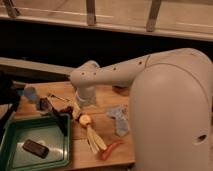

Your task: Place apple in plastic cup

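View 1 of 1: the camera looks from high up, behind and above my arm [170,110], facing forward and down onto the wooden table [79,152]; my arm's white shell, very near the lens, fills the right half; my gripper [76,111] hangs left of centre, just beside the apple [85,119]; the green tray [10,145] is cut by the lower left edge; beyond the table's far side, a dark wall and a railing [90,12] close the top.

hand [78,113] blurred beside apple [85,120] (plastic cup [30,93] indistinct), tray [37,121] cropped
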Action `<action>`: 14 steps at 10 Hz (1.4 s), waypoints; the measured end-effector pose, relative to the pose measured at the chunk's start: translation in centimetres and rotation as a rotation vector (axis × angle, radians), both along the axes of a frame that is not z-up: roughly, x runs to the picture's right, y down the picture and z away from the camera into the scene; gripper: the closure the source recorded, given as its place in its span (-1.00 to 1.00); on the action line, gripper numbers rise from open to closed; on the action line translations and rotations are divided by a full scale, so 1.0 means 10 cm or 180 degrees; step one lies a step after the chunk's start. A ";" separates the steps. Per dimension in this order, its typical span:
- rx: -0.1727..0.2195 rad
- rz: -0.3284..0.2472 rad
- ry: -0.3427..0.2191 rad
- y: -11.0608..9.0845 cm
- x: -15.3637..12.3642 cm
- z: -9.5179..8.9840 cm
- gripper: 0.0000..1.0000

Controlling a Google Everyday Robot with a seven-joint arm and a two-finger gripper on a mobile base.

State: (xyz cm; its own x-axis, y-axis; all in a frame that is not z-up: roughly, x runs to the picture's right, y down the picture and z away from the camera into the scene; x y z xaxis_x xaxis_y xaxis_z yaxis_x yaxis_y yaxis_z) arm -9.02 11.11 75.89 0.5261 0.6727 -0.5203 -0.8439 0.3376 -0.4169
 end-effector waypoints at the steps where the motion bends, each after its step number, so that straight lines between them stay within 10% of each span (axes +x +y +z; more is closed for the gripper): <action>1: 0.0003 -0.0011 0.0000 0.00 -0.03 0.03 -0.60; 14: -0.0289 -0.0182 0.0391 0.40 0.11 0.72 -0.60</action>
